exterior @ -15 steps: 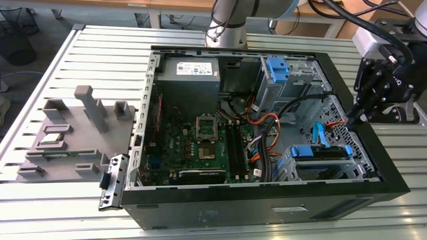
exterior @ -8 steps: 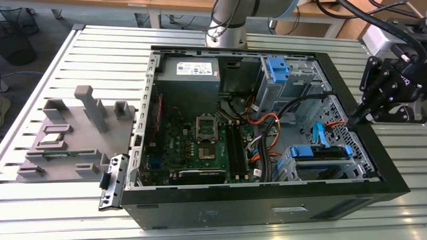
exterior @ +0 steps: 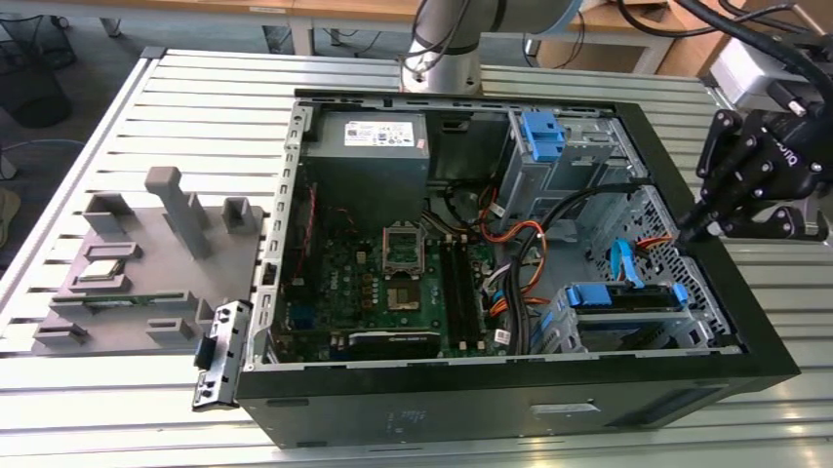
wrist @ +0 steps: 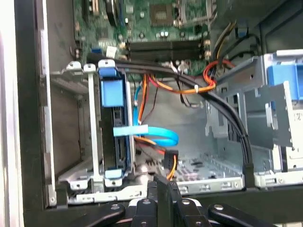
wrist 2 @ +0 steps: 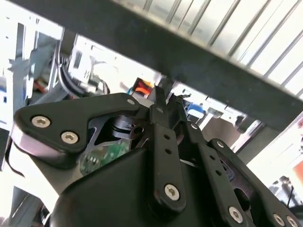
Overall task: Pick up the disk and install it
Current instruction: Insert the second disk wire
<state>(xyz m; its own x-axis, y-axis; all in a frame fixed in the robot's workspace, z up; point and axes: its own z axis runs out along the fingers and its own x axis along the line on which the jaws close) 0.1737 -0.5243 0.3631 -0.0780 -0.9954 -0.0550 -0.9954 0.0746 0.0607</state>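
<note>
The disk sits in its blue frame inside the metal drive cage at the near right corner of the open computer case. In the first wrist view the disk stands edge-on between the cage rails, blue frame end outward. My black gripper hangs over the case's wall on the exterior view's right, a short way beyond the cage. Its fingers are slightly open with nothing between them.
A bare blue bracket sits in the rear bay. The grey power-supply box, motherboard and orange and black cables lie inside. A blue flat cable runs beside the cage. A grey fixture tray stands on the exterior view's left.
</note>
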